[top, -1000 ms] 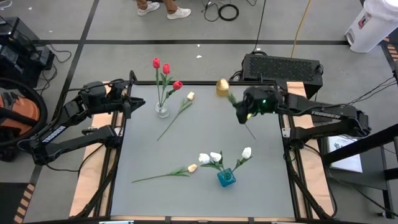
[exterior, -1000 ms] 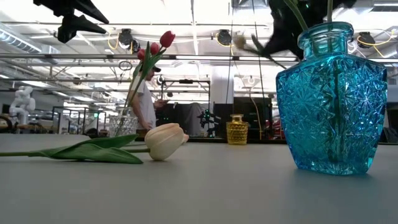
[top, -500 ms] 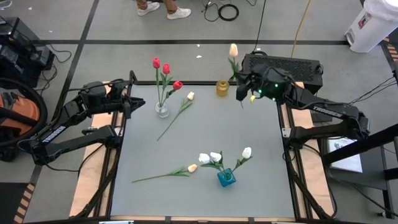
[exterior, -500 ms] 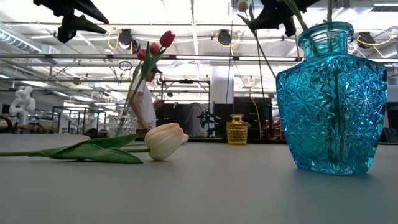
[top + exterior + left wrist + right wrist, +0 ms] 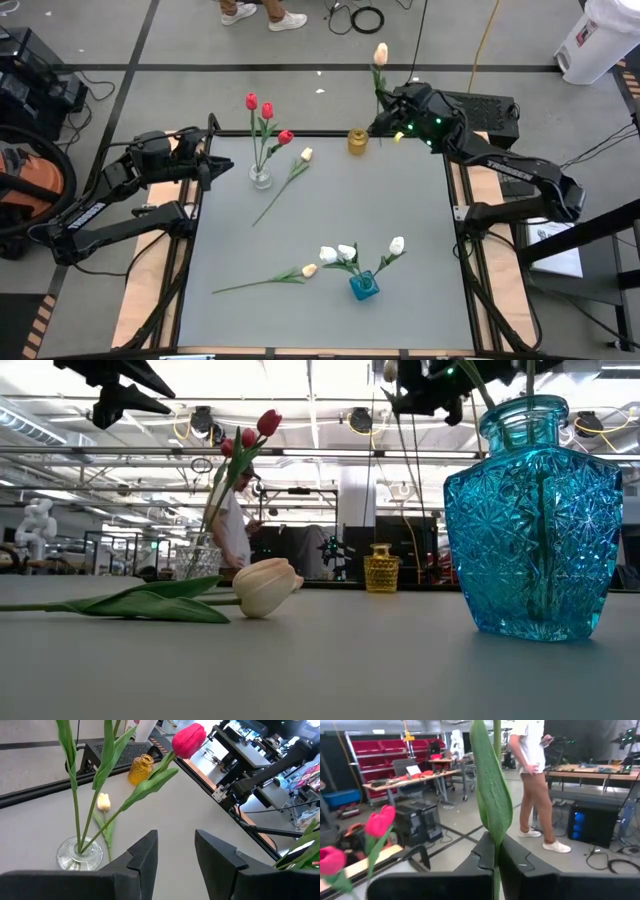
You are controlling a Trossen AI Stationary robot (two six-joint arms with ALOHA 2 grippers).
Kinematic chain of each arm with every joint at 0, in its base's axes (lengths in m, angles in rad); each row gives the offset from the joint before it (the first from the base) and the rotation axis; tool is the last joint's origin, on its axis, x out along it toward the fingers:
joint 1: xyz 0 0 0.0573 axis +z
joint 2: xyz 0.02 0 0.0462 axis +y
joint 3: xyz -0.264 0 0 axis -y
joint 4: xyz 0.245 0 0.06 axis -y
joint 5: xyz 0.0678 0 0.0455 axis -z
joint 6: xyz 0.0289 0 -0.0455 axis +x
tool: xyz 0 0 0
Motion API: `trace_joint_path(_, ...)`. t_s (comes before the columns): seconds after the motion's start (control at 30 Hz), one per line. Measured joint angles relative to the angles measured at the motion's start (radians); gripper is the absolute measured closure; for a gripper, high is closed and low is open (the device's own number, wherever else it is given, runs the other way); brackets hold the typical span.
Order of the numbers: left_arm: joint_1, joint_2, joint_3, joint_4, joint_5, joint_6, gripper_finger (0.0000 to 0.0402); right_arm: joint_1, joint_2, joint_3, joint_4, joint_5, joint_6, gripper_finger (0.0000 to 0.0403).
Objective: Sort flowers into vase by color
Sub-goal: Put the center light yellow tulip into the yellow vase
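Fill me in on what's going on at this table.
The right gripper is shut on a cream tulip, holding it upright near the small yellow vase at the table's far edge. The left gripper waits open beside the clear vase, which holds red tulips. The blue vase holds white ones. Two cream tulips lie on the table.

Right gripper (image 5: pixel 388 118) closed on a cream tulip (image 5: pixel 380 54) just beside the yellow vase (image 5: pixel 357 141) — bloom pointing beyond the table's far edge, clear vase (image 5: pixel 260 178) with red tulips (image 5: pixel 266 110) left of the yellow vase, blue vase (image 5: pixel 364 286) with white tulips (image 5: pixel 346 253) well nearer, left gripper (image 5: pixel 212 168) waiting beside the clear vase — two cream tulips lying on the grey table (image 5: pixel 420 250).
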Motion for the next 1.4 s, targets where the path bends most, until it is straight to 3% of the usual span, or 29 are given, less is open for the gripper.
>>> trace_joint_path(0.63,0.0,0.0,0.0,0.0,0.0,0.0,0.0265,-0.087,0.304,0.0,0.406,-0.001,-0.018,0.0402)
trace_joint_path(1.4,0.0,0.0,0.0,0.0,-0.031,0.0,0.0265,-0.117,0.333,-0.001,0.391,-0.024,0.006,0.0403)
